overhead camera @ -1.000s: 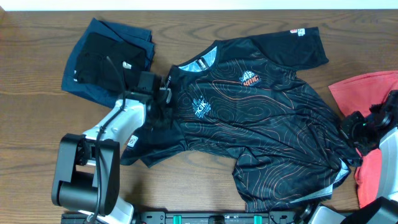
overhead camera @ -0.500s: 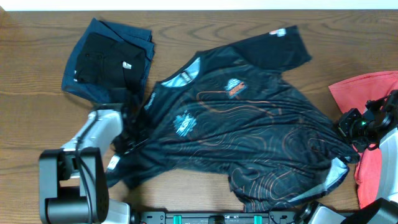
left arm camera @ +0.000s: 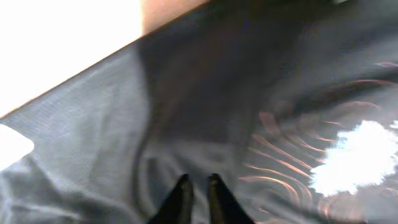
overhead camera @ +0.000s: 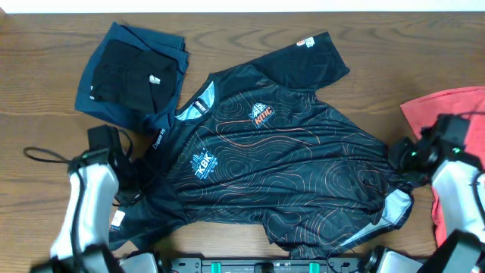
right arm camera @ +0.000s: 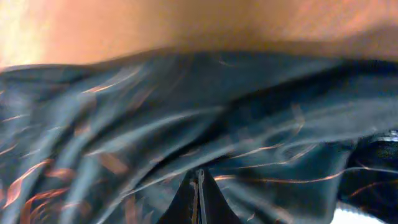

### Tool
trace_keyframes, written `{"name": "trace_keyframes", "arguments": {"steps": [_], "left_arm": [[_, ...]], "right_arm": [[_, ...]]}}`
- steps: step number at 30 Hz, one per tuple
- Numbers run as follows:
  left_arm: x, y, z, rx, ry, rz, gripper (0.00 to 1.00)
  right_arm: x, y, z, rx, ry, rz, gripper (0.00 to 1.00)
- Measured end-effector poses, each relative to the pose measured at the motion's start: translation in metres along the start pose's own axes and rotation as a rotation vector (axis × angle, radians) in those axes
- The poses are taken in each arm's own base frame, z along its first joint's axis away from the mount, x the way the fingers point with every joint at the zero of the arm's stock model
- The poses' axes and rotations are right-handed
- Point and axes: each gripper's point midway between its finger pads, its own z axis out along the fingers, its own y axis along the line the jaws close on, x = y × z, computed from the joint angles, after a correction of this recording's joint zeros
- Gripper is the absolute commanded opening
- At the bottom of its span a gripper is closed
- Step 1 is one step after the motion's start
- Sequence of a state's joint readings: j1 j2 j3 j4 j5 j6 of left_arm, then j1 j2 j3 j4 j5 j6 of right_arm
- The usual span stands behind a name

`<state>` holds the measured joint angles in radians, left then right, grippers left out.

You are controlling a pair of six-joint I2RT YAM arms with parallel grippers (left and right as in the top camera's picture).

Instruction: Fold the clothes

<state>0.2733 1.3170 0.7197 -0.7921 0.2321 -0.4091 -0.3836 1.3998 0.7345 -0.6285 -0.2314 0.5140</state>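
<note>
My right gripper (right arm camera: 199,182) is clamped tight, its fingers pressed together with folds of the black jersey (right arm camera: 124,124) running into them. In the overhead view it sits at the jersey's right edge, right of centre. My left gripper (left arm camera: 198,190) shows only a thin slit between its fingers, over dark cloth at the jersey's lower-left sleeve. I cannot tell whether any fabric is pinched there. The jersey lies front up across the middle of the table (overhead camera: 45,45), collar toward the upper left. Beyond it, folded navy garments (overhead camera: 129,72) sit in the upper left, and a red T-shirt (overhead camera: 447,106) lies at the right edge.
</note>
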Motion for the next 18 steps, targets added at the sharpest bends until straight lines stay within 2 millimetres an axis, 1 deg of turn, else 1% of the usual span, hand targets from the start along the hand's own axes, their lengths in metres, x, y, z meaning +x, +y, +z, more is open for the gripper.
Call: {"name": "trace_keyframes", "arguments": {"steps": [2, 4, 5, 7, 9, 11, 13, 15, 18], "left_arm": [[0.000, -0.011, -0.012, 0.046, -0.049, 0.063, 0.32], [0.001, -0.020, -0.021, 0.080, -0.085, 0.114, 0.38], [0.002, -0.026, -0.026, 0.099, -0.104, 0.148, 0.41], [0.004, -0.037, -0.032, 0.142, -0.129, 0.211, 0.42], [0.008, -0.054, -0.037, 0.199, -0.151, 0.288, 0.42], [0.013, -0.070, -0.039, 0.249, -0.155, 0.361, 0.42], [0.021, -0.085, -0.039, 0.284, -0.149, 0.434, 0.42], [0.030, -0.096, -0.037, 0.302, -0.131, 0.498, 0.42], [0.042, -0.113, -0.034, 0.315, -0.090, 0.593, 0.42]], "right_arm": [[0.007, -0.013, 0.017, 0.035, 0.014, 0.053, 0.01], [0.013, -0.023, 0.033, 0.059, 0.029, 0.098, 0.01], [0.012, -0.022, 0.038, 0.048, 0.031, 0.117, 0.01], [-0.006, -0.013, 0.044, 0.006, -0.028, 0.125, 0.01], [-0.026, 0.000, 0.051, -0.055, -0.087, 0.133, 0.01], [-0.050, 0.016, 0.060, -0.130, -0.156, 0.140, 0.01], [-0.068, 0.030, 0.067, -0.205, -0.205, 0.147, 0.01], [-0.080, 0.042, 0.072, -0.262, -0.221, 0.157, 0.01], [-0.091, 0.059, 0.077, -0.304, -0.207, 0.161, 0.01]]}}
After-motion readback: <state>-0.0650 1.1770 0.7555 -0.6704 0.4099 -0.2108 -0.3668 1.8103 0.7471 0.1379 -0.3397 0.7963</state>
